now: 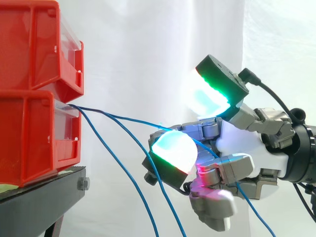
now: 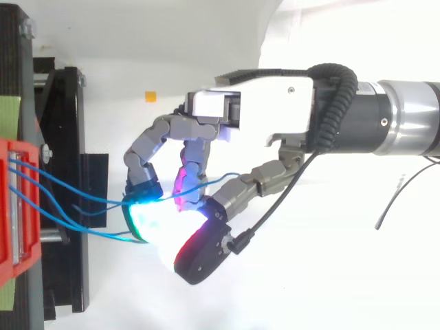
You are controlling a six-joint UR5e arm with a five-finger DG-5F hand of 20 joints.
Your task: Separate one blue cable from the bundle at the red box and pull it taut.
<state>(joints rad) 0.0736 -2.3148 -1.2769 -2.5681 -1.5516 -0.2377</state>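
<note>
Several thin blue cables come out of the lower red box (image 1: 29, 138) at the left. One blue cable (image 1: 123, 117) runs almost straight from the box to my hand (image 1: 242, 143), passes between the curled fingers and drops down behind the palm. In the top view this cable (image 2: 223, 179) crosses between the fingers of the hand (image 2: 268, 110). The hand is partly open around it, with glowing green and magenta fingertips. Two other blue cables (image 1: 113, 161) hang loosely down from the box, below and left of the hand.
A second red box (image 1: 34, 44) is stacked on the lower one. Both rest on a black stand (image 1: 39, 197). A white curtain hangs behind. The arm reaches in from the right.
</note>
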